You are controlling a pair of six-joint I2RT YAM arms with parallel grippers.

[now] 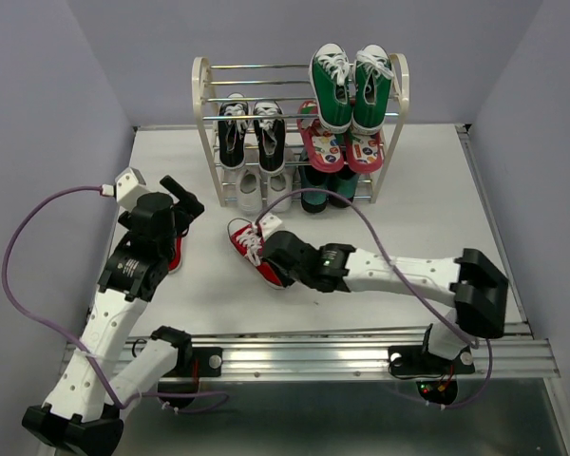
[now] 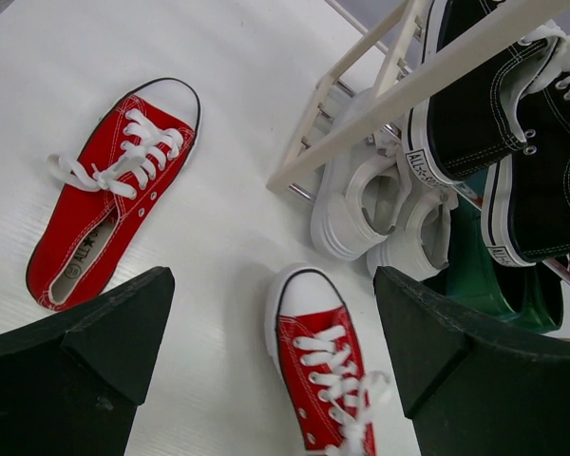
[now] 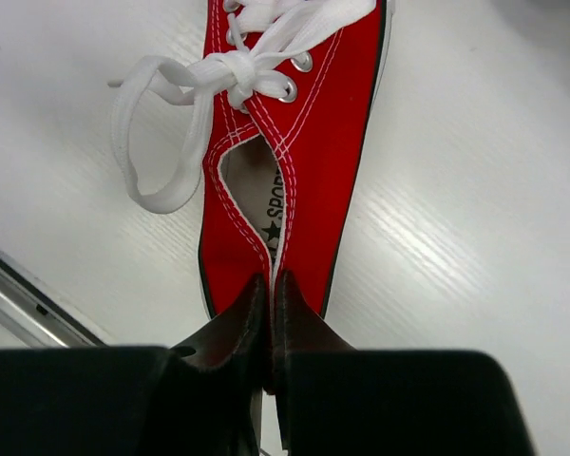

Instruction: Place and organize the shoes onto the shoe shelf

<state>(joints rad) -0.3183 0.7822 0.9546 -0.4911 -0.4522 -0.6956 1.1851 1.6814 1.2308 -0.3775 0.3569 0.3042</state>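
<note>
My right gripper (image 1: 277, 255) is shut on the heel of a red sneaker (image 1: 246, 239) just above the table in front of the shoe shelf (image 1: 201, 95). The right wrist view shows the gripper (image 3: 269, 285) pinching the heel rim of that sneaker (image 3: 294, 142). My left gripper (image 1: 184, 202) is open and empty above the table, left of the shelf. The other red sneaker (image 1: 176, 253) lies loose under the left arm, and it also shows in the left wrist view (image 2: 109, 190). The black pair (image 1: 252, 133) sits on the middle tier and the white pair (image 1: 264, 188) on the bottom tier.
Green high-tops (image 1: 351, 84) sit on the shelf's top right, with pink flip-flops (image 1: 340, 144) below them and dark green shoes (image 1: 323, 186) at the bottom right. The left wrist view shows the held red sneaker (image 2: 323, 370) between my open fingers (image 2: 104, 342).
</note>
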